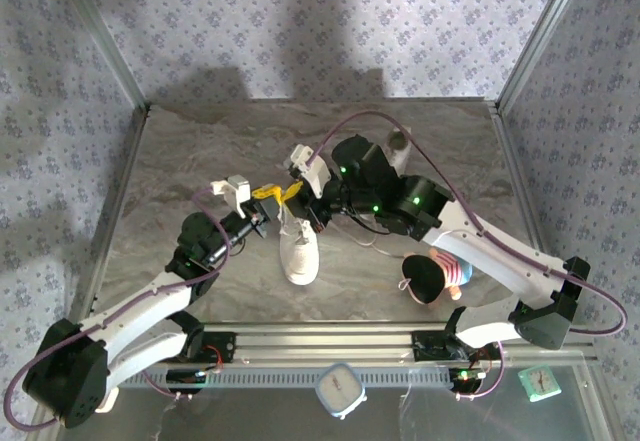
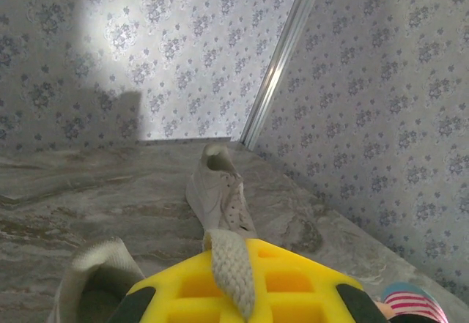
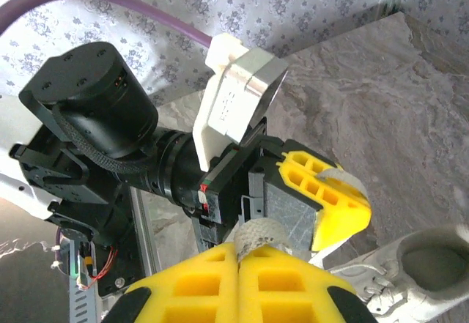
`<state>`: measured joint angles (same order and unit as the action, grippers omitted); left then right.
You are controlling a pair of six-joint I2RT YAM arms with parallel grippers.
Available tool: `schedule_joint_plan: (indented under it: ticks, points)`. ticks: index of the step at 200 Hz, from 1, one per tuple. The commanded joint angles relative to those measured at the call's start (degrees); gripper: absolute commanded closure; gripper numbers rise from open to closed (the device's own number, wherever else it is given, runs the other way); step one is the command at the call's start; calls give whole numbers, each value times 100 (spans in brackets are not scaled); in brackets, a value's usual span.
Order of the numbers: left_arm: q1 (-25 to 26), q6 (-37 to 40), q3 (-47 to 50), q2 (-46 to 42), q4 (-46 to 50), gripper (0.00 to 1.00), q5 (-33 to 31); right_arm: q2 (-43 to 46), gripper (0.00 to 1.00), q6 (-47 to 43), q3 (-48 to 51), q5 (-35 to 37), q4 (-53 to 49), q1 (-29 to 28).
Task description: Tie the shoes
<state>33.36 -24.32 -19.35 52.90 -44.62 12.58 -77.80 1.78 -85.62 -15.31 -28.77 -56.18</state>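
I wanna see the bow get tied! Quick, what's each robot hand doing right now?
Left gripper: closed, fingers pinching a white shoelace.
Right gripper: closed, pinching a shoelace end.

White shoes (image 1: 299, 249) with white laces (image 2: 231, 270) lie on a grey marbled counter (image 1: 200, 151). The fingers (image 3: 194, 288) are yellow. Pale wallpaper (image 1: 300, 21) has a blue-grey floral print. Right of the shoes, the plush toy (image 1: 428, 278) is black with pink stripes.

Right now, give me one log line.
left gripper: shut on lace | right gripper: shut on lace | near sneaker: below grippers | far sneaker: untouched
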Motion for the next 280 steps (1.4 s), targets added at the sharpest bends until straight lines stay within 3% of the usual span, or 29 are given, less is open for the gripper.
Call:
schedule_joint_plan:
  ticks: [1, 110, 193, 280]
  points:
    - [49, -290, -22, 3, -275, 100, 32, -101, 100, 55, -235, -86, 100, -18]
    - [65, -504, -294, -75, 1184, 100, 125, -132, 100, -44, -527, 117, 183, 21]
    - [72, -488, -559, 245, 1267, 98, 306, -131, 100, -161, -816, 176, 13, 52]
    - [63, 660, -1281, -237, 2829, 100, 305, -307, 100, -64, -679, -176, 91, 118]
